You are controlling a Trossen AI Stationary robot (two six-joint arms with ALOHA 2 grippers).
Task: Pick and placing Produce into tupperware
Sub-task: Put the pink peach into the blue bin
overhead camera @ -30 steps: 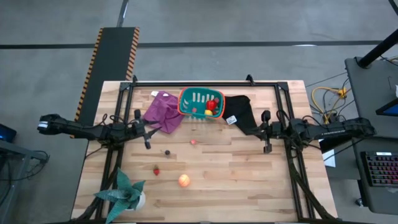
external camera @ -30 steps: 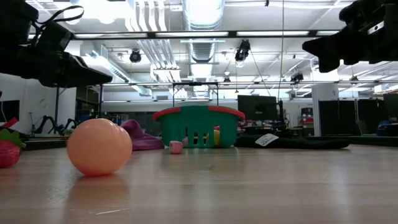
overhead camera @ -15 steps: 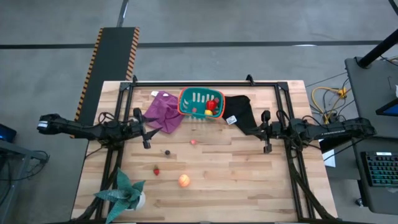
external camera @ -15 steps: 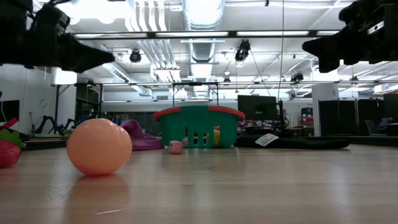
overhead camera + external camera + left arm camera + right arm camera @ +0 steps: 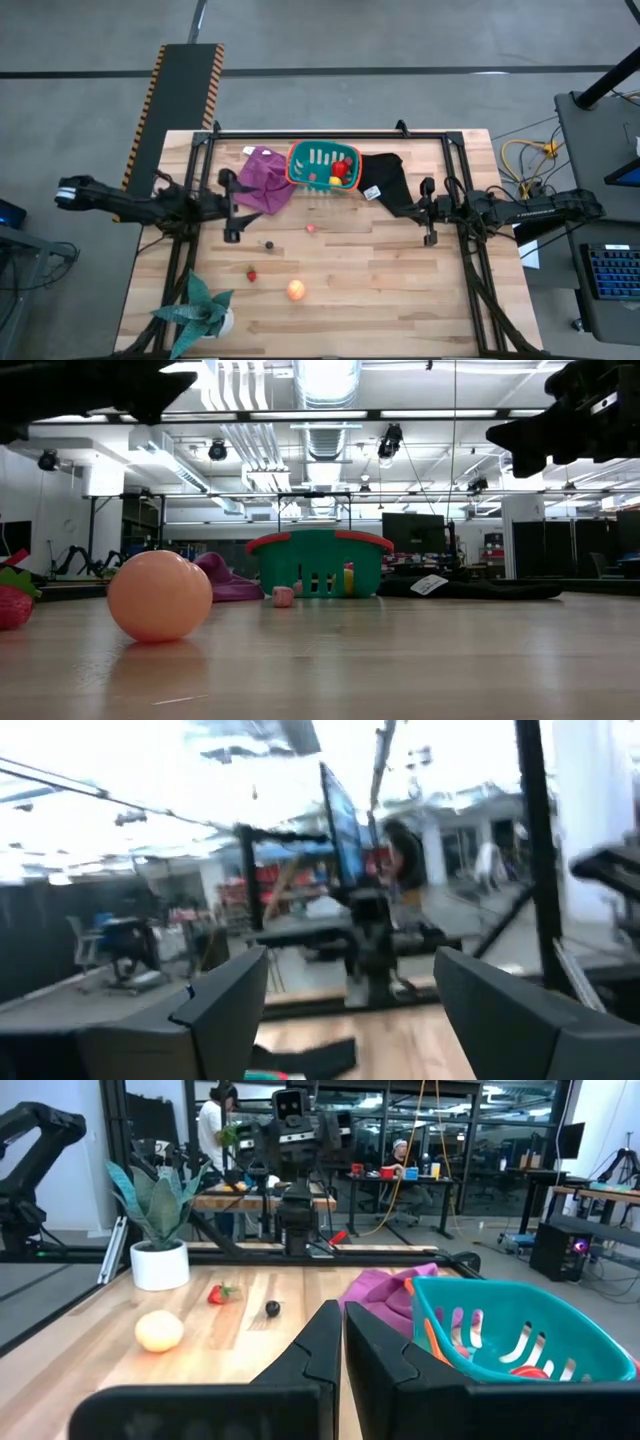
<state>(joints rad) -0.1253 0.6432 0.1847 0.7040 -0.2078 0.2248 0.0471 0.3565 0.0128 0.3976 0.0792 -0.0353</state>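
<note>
The teal tupperware (image 5: 318, 160) with an orange rim stands at the table's far middle, with a red piece (image 5: 344, 167) and a yellow piece (image 5: 337, 181) inside. On the bare wood lie a pink piece (image 5: 311, 228), a dark piece (image 5: 268, 244), a small red piece (image 5: 251, 273) and an orange-peach ball (image 5: 296, 290). My left gripper (image 5: 240, 206) hangs open and raised at the table's left, its fingers (image 5: 225, 1010) wide apart with nothing between them. My right gripper (image 5: 340, 1350) is shut at the table's right, level and clear of the wood.
A purple cloth (image 5: 262, 178) lies against the tupperware's left side and a black cloth (image 5: 385, 180) against its right. A green spiky plant (image 5: 200, 308) in a white pot stands at the near left corner. Bare wood stretches across the near right.
My left gripper has risen and tipped its fingers upward, climbing to the top edge of the low view. The produce and the tupperware lie where they were.
</note>
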